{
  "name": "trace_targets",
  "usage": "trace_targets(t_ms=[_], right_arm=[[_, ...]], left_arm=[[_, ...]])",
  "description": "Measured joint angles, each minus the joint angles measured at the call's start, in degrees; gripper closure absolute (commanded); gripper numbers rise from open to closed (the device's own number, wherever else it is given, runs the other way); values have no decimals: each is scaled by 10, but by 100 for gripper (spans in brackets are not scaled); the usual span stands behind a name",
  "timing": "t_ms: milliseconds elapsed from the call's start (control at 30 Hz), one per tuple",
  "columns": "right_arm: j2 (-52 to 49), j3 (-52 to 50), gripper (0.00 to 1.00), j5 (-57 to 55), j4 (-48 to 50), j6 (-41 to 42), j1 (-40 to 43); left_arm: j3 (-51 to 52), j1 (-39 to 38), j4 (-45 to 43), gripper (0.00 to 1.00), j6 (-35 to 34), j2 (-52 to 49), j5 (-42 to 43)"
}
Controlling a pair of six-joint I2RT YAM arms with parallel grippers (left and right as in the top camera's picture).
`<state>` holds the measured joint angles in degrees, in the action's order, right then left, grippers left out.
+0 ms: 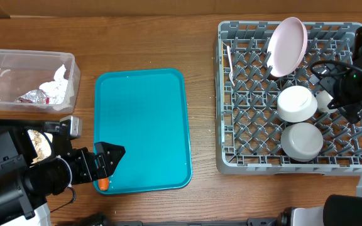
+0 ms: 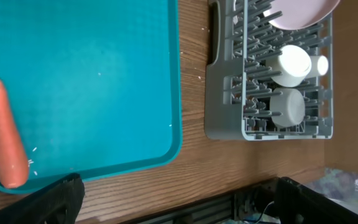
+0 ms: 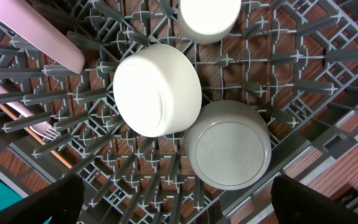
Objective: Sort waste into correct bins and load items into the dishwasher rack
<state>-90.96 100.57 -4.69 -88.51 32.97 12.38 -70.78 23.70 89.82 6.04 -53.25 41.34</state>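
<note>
Orange carrot piece [image 2: 8,143] on teal tray [image 2: 98,74] beside spread left pincer [image 1: 110,164]; right pincer [image 3: 179,208] likewise spread over racked bowls [image 3: 157,90].

A robot lab bench, I'd say, dressed as a kitchen clean-up: black arms [image 1: 17,179] over a wood table [image 1: 200,37], dishwasher rack [image 1: 263,166], tray [image 1: 143,113], waste tub [image 1: 17,72].
</note>
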Motion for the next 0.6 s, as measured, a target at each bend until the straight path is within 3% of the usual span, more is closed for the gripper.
trace_targets(t_ms=[367,500,600], right_arm=[[0,0,0,0,0,0,0],[0,0,0,0,0,0,0],[0,0,0,0,0,0,0]], left_arm=[[0,0,23,0,3,0,-106],[1,-9,17,0,70,0,-85],[16,-35,-38,0,135,6,-32]])
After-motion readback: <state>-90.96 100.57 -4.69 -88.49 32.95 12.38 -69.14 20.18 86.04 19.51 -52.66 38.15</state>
